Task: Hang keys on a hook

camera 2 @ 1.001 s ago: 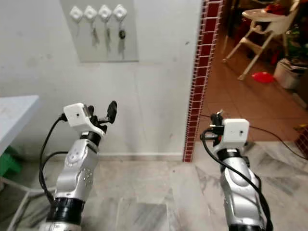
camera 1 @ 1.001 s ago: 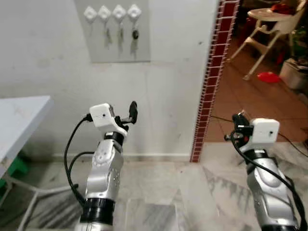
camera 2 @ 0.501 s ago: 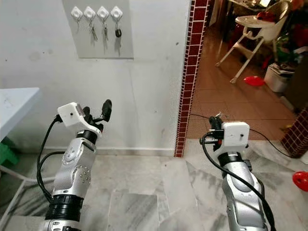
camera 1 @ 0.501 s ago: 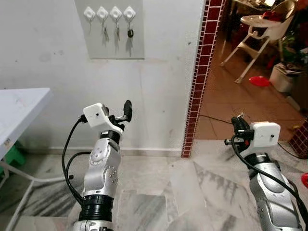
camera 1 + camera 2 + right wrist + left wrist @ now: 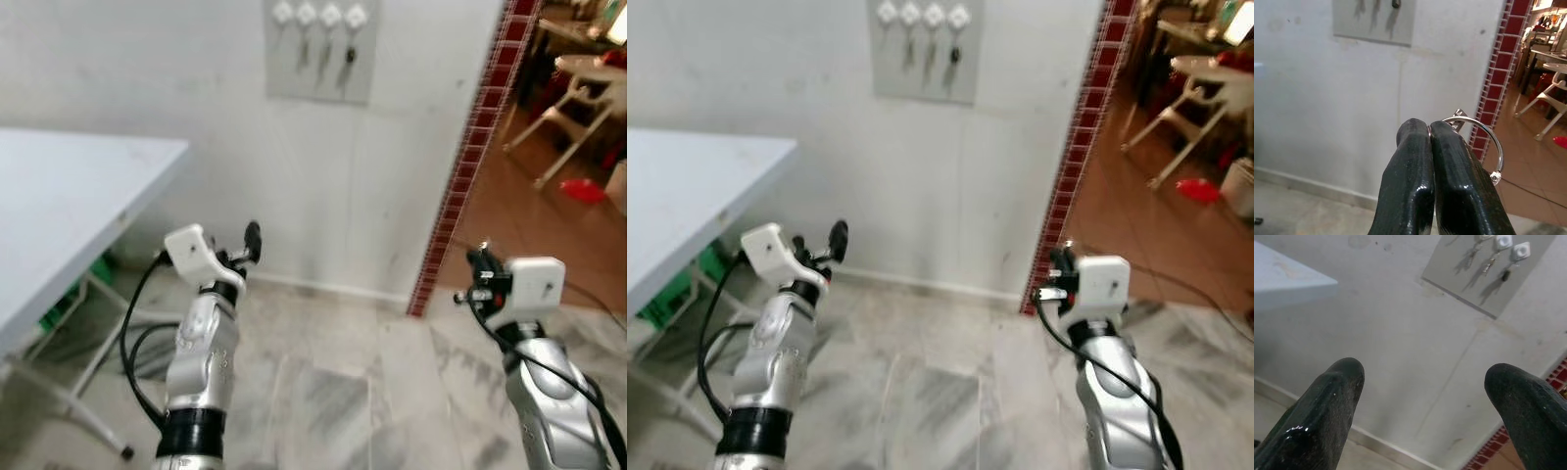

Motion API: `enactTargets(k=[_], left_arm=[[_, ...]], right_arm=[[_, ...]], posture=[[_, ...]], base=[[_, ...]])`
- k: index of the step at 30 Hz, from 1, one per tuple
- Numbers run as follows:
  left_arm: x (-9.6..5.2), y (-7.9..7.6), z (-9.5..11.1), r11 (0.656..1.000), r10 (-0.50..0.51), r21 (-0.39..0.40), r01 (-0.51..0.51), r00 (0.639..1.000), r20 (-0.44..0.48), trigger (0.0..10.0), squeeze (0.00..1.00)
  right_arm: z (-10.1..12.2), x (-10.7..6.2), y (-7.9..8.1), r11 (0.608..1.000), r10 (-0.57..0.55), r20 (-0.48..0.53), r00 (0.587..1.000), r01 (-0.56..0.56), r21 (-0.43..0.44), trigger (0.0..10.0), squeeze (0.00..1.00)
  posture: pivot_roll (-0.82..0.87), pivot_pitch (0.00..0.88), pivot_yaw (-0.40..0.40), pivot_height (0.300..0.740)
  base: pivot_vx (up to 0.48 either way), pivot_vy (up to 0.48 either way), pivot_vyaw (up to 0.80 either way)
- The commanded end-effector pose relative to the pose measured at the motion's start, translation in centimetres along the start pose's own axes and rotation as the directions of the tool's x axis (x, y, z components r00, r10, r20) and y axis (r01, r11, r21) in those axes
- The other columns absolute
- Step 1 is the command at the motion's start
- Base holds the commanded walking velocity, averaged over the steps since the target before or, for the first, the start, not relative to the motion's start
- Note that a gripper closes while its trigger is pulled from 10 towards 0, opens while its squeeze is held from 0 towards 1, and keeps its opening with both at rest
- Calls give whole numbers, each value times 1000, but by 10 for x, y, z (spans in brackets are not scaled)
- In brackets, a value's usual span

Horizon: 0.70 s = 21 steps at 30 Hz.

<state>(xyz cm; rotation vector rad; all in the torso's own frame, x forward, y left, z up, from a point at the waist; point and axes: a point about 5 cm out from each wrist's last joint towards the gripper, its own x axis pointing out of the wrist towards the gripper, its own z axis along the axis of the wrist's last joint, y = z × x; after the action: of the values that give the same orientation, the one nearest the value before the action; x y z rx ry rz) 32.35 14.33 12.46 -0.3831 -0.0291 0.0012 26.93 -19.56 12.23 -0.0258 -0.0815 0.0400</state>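
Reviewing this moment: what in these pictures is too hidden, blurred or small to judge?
- Key ring in the right pincer: the shut fingers hide most of it in the right wrist view, so what hangs from it cannot be counted.
- Hooks on the wall plate: small and motion-blurred in both eye views; whether the leftmost hook is free is unclear.
- Same plate, left wrist view: the top edge cuts off some hooks.
- Left pincer: open, holding nothing.

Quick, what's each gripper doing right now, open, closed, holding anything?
Left gripper: open, holding nothing.
Right gripper: closed on the key ring.
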Motion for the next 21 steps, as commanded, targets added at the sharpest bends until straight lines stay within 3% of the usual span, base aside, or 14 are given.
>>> enactTargets(k=[1,8,21], left_arm=[[4,-12,6,999,-32,-18,32,999,16,10000,0],[5,-14,7,999,-33,11,33,999,13,10000,0],[8,-10,10,999,-15,42,14,1000,21,10000,0]], right_arm=[[3,-1,-14,999,-40,6,999,40,-13,10000,0],[6,-1,-13,999,-24,19,1000,25,-23,10000,0],[7,3,-4,1000,-9,28,1000,9,1,10000,0]], posture=[[-108,0,-27,740],[-107,0,-24,740],[-99,0,-24,740]], base=[[0,0,0],[430,0,0],[0,0,0]])
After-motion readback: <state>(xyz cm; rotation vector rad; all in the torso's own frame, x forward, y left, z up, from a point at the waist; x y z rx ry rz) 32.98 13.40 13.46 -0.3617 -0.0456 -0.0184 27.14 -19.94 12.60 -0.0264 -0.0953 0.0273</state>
